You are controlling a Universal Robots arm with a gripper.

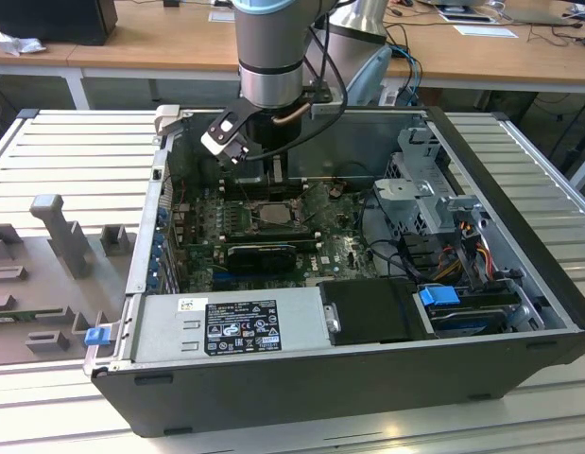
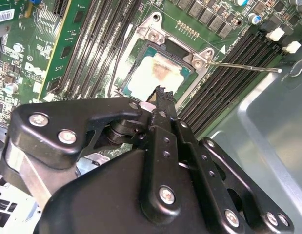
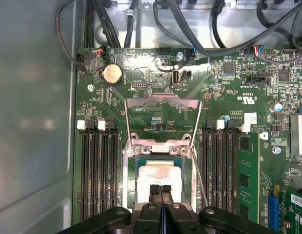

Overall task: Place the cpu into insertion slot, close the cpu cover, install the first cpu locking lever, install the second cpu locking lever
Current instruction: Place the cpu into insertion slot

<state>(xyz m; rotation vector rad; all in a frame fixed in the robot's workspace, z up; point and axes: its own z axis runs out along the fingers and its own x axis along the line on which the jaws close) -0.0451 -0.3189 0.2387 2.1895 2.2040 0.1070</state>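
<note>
The cpu (image 3: 158, 176) lies flat in the insertion slot (image 3: 137, 163), its pale metal top showing a brownish smear (image 2: 160, 73). The cpu cover (image 3: 163, 101) stands swung open behind the slot, and the board shows through its window. A thin locking lever (image 2: 243, 66) sticks out free beside the slot; in the first wrist view it (image 3: 199, 180) runs along the slot's side. My gripper (image 3: 160, 189) is shut with nothing between its fingers, and its tips (image 2: 163, 92) sit just over the cpu's near edge. In the exterior view the gripper (image 1: 276, 177) hangs inside the case above the slot (image 1: 273, 214).
Long black memory slots (image 3: 99, 170) flank the socket on both sides. A green memory module (image 1: 264, 253), the power supply (image 1: 226, 326) and a drive cage (image 1: 434, 199) crowd the case. Cables (image 3: 190, 29) run along the board's far edge. Case walls (image 3: 33, 122) close in.
</note>
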